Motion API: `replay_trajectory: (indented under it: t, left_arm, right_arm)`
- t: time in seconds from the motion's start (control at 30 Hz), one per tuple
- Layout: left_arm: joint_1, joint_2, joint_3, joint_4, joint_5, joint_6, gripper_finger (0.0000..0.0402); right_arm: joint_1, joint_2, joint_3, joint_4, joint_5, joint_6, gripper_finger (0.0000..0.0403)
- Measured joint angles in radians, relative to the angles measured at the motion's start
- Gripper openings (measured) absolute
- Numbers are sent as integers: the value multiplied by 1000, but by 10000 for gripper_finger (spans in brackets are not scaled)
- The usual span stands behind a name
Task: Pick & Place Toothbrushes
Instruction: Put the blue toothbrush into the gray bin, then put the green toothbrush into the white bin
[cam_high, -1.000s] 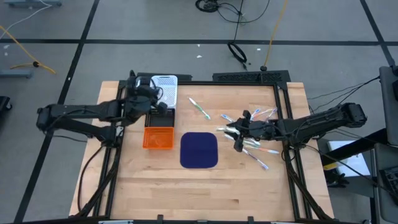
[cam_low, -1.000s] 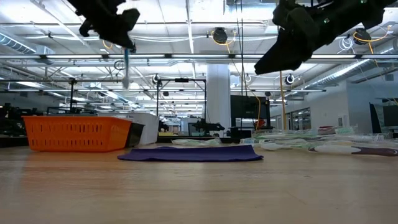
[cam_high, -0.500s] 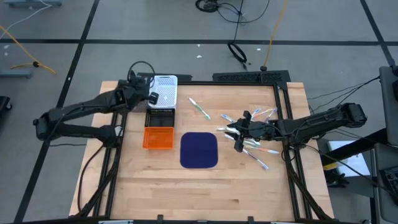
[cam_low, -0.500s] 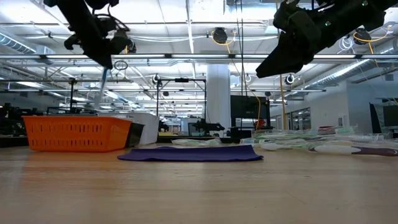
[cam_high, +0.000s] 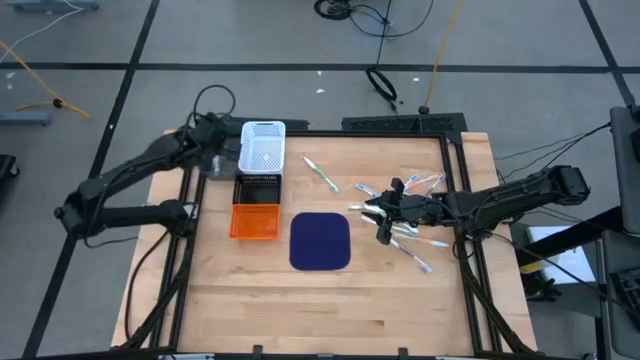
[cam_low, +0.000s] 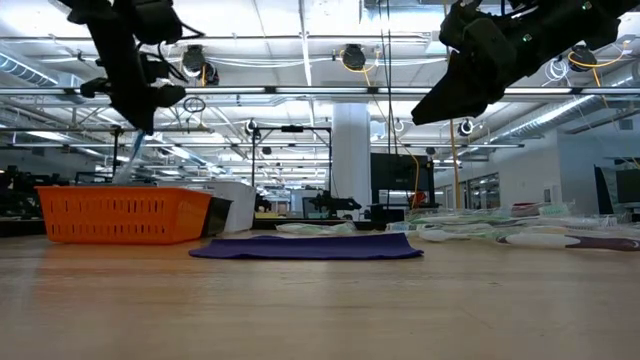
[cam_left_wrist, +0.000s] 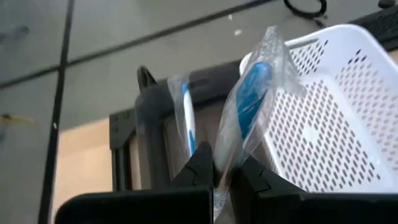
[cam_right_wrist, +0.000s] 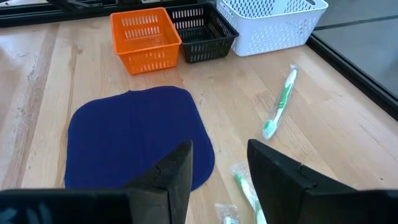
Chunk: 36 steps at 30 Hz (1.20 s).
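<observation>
My left gripper (cam_high: 221, 157) is at the table's far left corner, just left of the white basket (cam_high: 264, 147), and is shut on a blue toothbrush in a clear wrapper (cam_left_wrist: 250, 106). In the low view the toothbrush (cam_low: 130, 160) hangs slanted below the gripper. My right gripper (cam_right_wrist: 219, 168) is open and empty above the table, over the pile of toothbrushes (cam_high: 412, 215) at the right. One green toothbrush (cam_right_wrist: 278, 102) lies flat on the wood. My left gripper pinches the wrapped toothbrush between its two fingers at one end (cam_left_wrist: 219, 174). The rest reaches out past the fingertips, roughly along them. In the low view it hangs slanting below the gripper, lifted clear of the table and baskets.
A black basket (cam_high: 258, 187) and an orange basket (cam_high: 254, 221) stand in a row nearer than the white one. A dark blue mat (cam_high: 320, 241) lies mid-table. The table's dark frame (cam_left_wrist: 124, 130) runs below the left gripper. Bare wood lies near the front edge.
My left gripper has gone from above the black basket toward the table's far left corner, to the left of the white basket, still shut on the toothbrush. It has tipped, and the toothbrush now hangs slanted where it hung upright before.
</observation>
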Motion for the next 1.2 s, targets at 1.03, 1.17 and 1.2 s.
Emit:
replay_trajectory:
  t: [1.03,1.17,1.2]
  left_arm:
    - [102,140,0,30,79,67,220]
    - [98,117,0,66,164,78,240]
    - [92,113,0,80,201,86,242]
  right_arm:
    - [0,0,0,0,-1,0,142]
    - [-3,1,0,10,0,18,143]
    - [-7,2,0,20,-2,27,143]
